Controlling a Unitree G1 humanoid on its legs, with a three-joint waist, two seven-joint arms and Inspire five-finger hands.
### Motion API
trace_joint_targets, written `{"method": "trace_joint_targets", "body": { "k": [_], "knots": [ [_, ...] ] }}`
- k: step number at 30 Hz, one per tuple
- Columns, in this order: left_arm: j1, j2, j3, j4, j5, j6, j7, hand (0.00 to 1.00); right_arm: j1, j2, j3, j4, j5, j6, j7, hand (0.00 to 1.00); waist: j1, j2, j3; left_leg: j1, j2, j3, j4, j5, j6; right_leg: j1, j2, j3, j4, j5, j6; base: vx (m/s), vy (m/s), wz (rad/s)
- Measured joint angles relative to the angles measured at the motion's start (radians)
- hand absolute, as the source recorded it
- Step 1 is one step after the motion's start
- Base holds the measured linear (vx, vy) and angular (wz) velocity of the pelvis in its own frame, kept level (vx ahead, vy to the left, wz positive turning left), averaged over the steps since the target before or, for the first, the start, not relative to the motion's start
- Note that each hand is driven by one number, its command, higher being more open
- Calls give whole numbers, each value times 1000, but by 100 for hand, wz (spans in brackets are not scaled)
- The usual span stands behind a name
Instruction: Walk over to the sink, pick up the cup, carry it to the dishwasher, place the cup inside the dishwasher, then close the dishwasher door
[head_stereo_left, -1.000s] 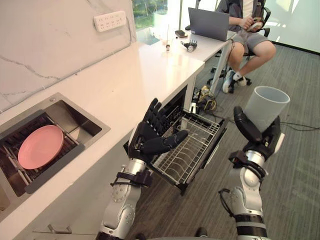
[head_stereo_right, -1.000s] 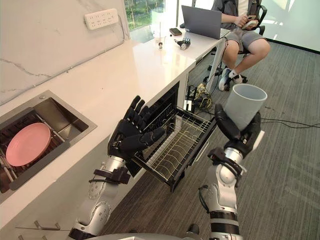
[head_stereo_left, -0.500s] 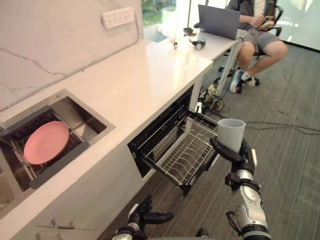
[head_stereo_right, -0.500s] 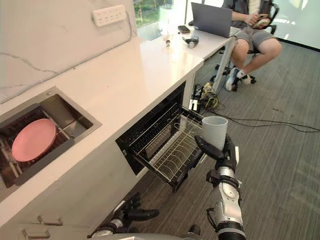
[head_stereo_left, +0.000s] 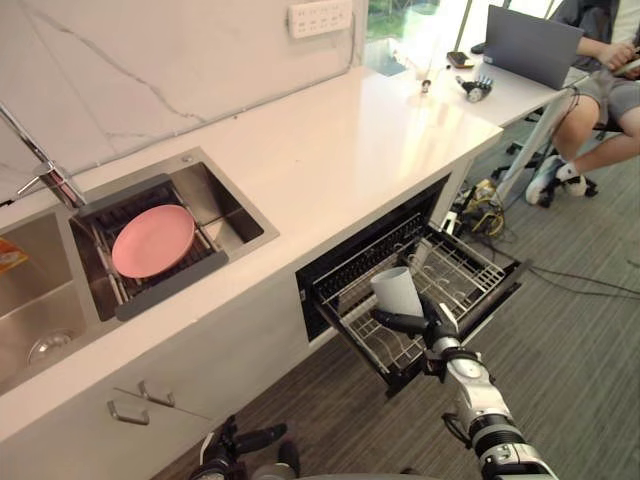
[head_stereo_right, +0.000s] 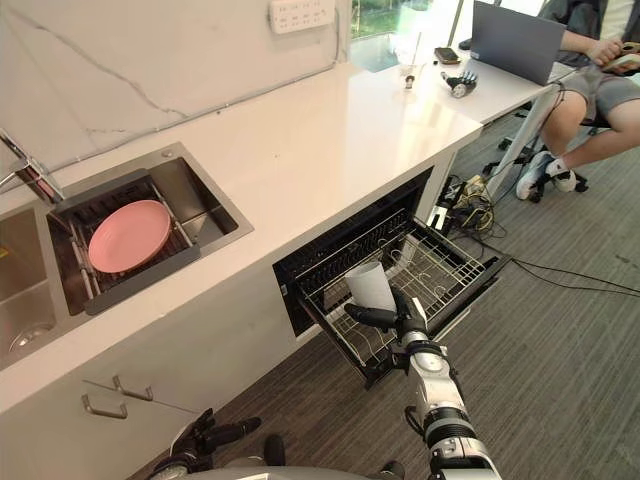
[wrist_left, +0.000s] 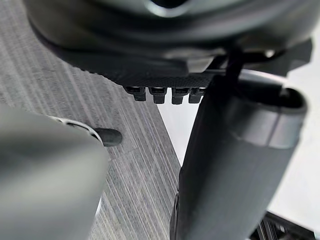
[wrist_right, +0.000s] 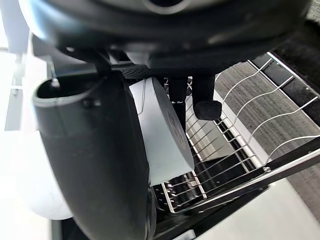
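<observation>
We curl our right hand (head_stereo_left: 430, 322) around the cup (head_stereo_left: 395, 290) and hold it just over the dishwasher rack (head_stereo_left: 497, 266), so it can go down onto the wires.

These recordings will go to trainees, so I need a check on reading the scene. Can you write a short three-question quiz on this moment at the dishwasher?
1. True or false: the left hand holds the cup.
2. What lies in the sink? A) a pink plate B) a grey pan C) a kettle
3. Is the dishwasher rack pulled out or pushed in?

Key: 1 false, the right hand grips the cup over the rack; 2 A; 3 pulled out.
</observation>
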Motion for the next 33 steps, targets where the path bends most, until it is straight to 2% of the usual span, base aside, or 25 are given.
{"method": "trace_joint_targets", "body": {
  "k": [3, 7, 11, 12, 13, 15, 18, 23, 27, 33],
  "knots": [
    [2, 12, 1, 49, 0, 25, -4, 100, -36, -22, 0, 77, -35, 25, -2, 0, 16, 0, 15, 1, 0, -17, 2, 2, -1, 6, -1, -2, 10, -11, -4, 26, 14, 21],
    [1, 2, 21, 57, 6, -11, 24, 100, -83, -52, 20, 155, -77, 61, -4, 0, 46, 0, 49, -17, -2, -62, 2, 17, -1, 8, -3, -11, 28, -33, -6, -6, 13, 32],
    [-15, -2, 21, 29, -39, -7, 17, 100, -197, -59, 15, 255, -73, 89, -24, 0, 61, 2, 102, -70, 2, -89, -1, 34, -3, -32, -2, -29, 46, -41, -6, -42, 18, 22],
    [-28, 1, 22, 20, -70, -7, 5, 100, -236, -66, 7, 284, -73, 90, -36, 0, 68, 1, 135, -95, 3, -105, 2, 48, 0, -48, -1, -41, 52, -41, -7, -40, 18, 30],
    [-36, 2, 22, 19, -77, -8, 1, 100, -248, -71, 7, 288, -73, 90, -41, 100, 72, 2, 150, -103, 3, -111, 2, 52, 0, -51, -1, -48, 54, -41, -7, -31, 15, 30],
    [-66, 3, 22, 18, -105, -10, -5, 100, -279, -84, 7, 303, -73, 90, -42, 100, 96, 0, 194, -118, 2, -122, 2, 60, 1, -61, 0, -54, 61, -41, -8, -27, 19, 17],
    [-82, 5, 22, 18, -118, -10, -5, 100, -306, -82, 9, 315, -73, 96, -36, 100, 115, -2, 214, -130, -2, -140, 2, 65, 2, -64, -2, -53, 65, -44, -13, 16, 26, 18],
    [-93, 7, 18, 18, -127, -8, -12, 100, -356, -82, 17, 318, -71, 124, -54, 100, 119, -3, 234, -134, -5, -164, 3, 67, 0, -60, -1, -15, 68, -56, -25, 10, 24, 16],
    [-101, 7, 13, 18, -127, -8, -14, 100, -364, -81, 17, 323, -44, 128, -92, 100, 130, -2, 245, -129, -5, -163, 3, 68, -1, -59, -3, 2, 73, -63, -17, 0, 0, 0],
    [-100, 11, 12, 20, -127, 15, -12, 100, -355, -81, 17, 295, -29, 123, -131, 100, 127, -2, 245, -85, -3, -127, 2, 63, -6, -43, -11, 59, 81, -66, -10, -17, 19, -16]
  ]
}}
